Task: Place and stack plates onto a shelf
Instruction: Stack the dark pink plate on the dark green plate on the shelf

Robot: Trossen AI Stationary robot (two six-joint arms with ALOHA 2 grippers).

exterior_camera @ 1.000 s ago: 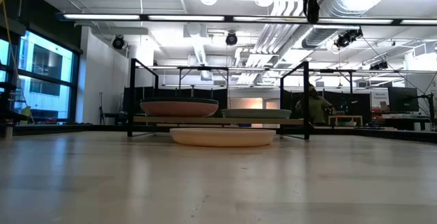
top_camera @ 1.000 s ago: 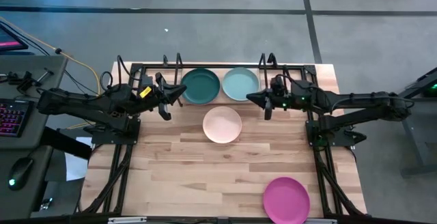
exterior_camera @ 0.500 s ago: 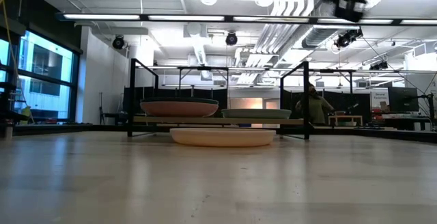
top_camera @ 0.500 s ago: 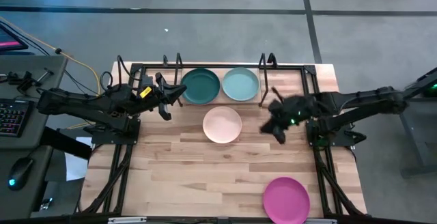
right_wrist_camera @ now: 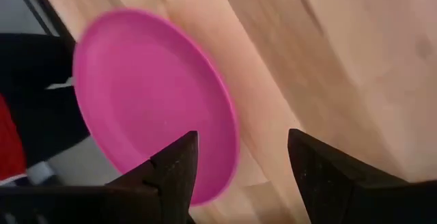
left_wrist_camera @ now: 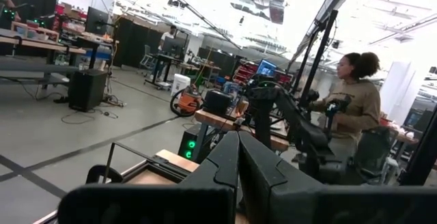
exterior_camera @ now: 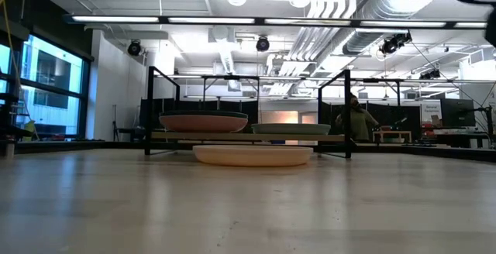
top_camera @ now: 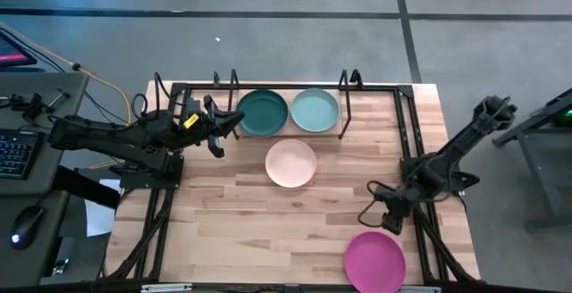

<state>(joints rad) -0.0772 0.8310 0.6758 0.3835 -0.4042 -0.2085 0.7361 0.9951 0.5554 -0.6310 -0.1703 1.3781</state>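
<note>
A dark green plate [top_camera: 264, 113] and a pale teal plate [top_camera: 315, 110] lie side by side on the black wire shelf [top_camera: 343, 114] at the table's far edge. A cream plate [top_camera: 291, 163] rests flat on the table just in front of the shelf. A magenta plate [top_camera: 375, 262] lies flat at the near right. My right gripper [top_camera: 388, 218] hangs open just beyond the magenta plate [right_wrist_camera: 150, 108], touching nothing. My left gripper [top_camera: 234, 123] is shut and empty, beside the dark green plate's left rim.
A black tubular frame [top_camera: 407, 150] runs along the table's far and side edges. Bare wood lies between the cream plate and the near edge. In the left wrist view a person [left_wrist_camera: 351, 101] stands beyond the table.
My right gripper has left the teal plate's right side at the shelf. It has swung toward the table's near right, tipped downward over the magenta plate, and opened. No plate has moved.
</note>
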